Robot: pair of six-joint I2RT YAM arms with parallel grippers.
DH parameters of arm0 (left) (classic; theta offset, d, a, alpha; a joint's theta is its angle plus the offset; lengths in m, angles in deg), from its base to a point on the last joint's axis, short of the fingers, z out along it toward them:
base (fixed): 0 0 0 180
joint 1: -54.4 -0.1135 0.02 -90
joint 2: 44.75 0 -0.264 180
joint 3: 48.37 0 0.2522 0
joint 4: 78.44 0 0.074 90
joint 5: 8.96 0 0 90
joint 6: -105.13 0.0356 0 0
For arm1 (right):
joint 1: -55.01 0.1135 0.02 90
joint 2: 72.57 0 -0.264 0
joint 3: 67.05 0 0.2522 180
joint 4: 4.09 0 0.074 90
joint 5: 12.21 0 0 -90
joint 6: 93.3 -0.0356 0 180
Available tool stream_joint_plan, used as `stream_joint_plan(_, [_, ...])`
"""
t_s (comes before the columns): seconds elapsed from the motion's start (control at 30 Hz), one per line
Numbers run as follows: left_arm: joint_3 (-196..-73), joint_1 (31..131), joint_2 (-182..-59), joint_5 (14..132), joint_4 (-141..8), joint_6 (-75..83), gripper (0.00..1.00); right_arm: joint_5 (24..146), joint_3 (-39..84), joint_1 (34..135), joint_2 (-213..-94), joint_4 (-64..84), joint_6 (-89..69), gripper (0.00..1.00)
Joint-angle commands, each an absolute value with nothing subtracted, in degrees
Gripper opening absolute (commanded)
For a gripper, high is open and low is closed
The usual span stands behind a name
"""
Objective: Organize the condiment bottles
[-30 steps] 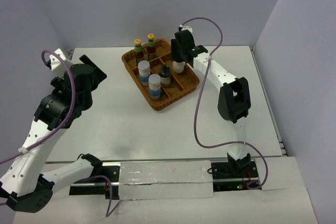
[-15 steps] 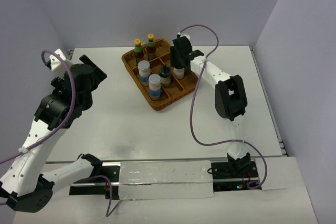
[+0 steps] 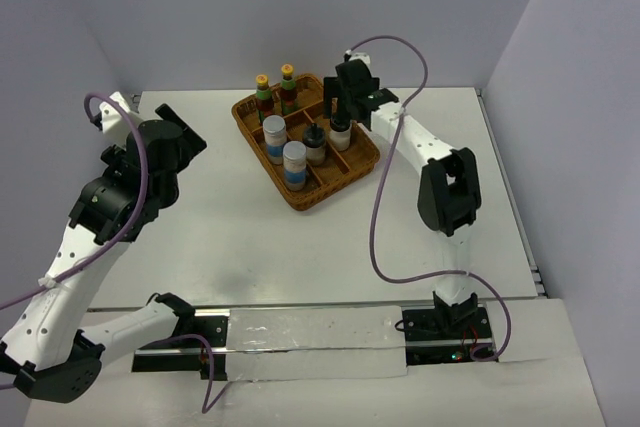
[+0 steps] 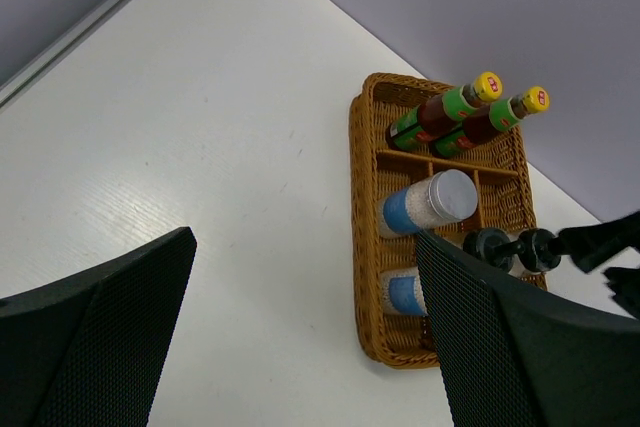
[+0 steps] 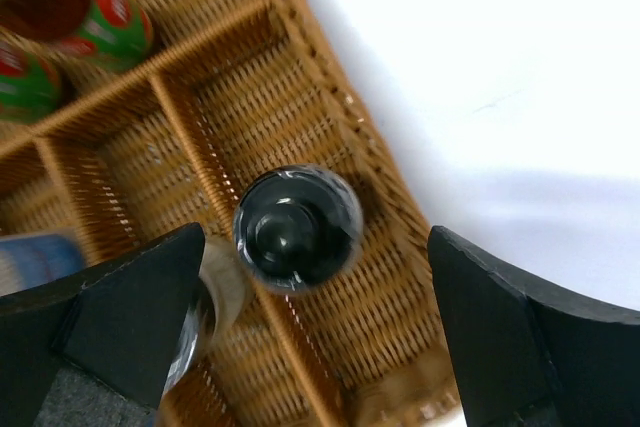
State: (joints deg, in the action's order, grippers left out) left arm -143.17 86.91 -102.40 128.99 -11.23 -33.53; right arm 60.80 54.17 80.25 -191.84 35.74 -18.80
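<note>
A brown wicker basket (image 3: 300, 201) stands at the back centre of the table and holds the condiment bottles. Two slim yellow-capped ones (image 3: 262, 88) (image 3: 288, 78) fill its far end. Two white blue-labelled ones (image 3: 274, 137) (image 3: 294, 162) stand on its left side. Two squat black-capped ones (image 3: 316, 142) (image 3: 340, 129) stand in its middle and right compartments. My right gripper (image 3: 342, 107) (image 5: 320, 332) hangs open straight above the right black cap (image 5: 297, 227), apart from it. My left gripper (image 3: 166, 132) (image 4: 300, 347) is open and empty over bare table left of the basket (image 4: 357, 197).
The basket's woven dividers (image 5: 185, 137) split it into compartments, and its rim (image 5: 340, 97) borders the white table. The other black-capped bottle (image 5: 218, 292) shows blurred behind my right gripper's left finger. Grey walls close the table at the back and sides.
My right gripper has opened and let go of the black-capped bottle, which now stands in the basket's right compartment. The gripper has lifted slightly. The left arm has barely shifted.
</note>
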Motion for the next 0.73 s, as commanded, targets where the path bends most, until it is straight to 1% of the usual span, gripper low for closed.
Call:
stream_joint_plan(0.0, [-143.7,86.6,-102.6,128.4,-13.1,-31.1,1.0,59.4,54.3,76.7,-178.7,36.7,-18.8,1.0])
stream_joint_plan(0.2, [-143.7,86.7,-103.9,127.4,-14.6,-29.4,0.99,57.3,37.2,70.5,-163.0,35.8,-18.8,1.0])
stream_joint_plan(0.23, [-143.6,86.6,-104.0,127.6,-15.0,-29.0,1.0,57.1,32.2,69.8,-159.3,35.4,-18.8,1.0])
stream_joint_plan(0.33, [-141.9,86.6,-103.5,128.1,-17.9,-28.7,1.0,54.9,23.5,67.8,-153.3,34.5,-18.8,1.0])
stream_joint_plan(0.43, [-140.7,86.6,-103.5,127.5,-20.1,-27.9,0.99,52.4,16.3,66.4,-149.2,34.2,-18.8,1.0])
stream_joint_plan(0.53, [-140.4,86.5,-103.9,127.6,-20.8,-27.7,1.0,52.3,11.8,66.3,-147.7,33.9,-18.8,1.0])
stream_joint_plan(0.7, [-140.1,86.6,-105.1,127.2,-21.0,-27.4,1.0,55.2,7.8,66.2,-148.4,31.9,-18.8,1.0])
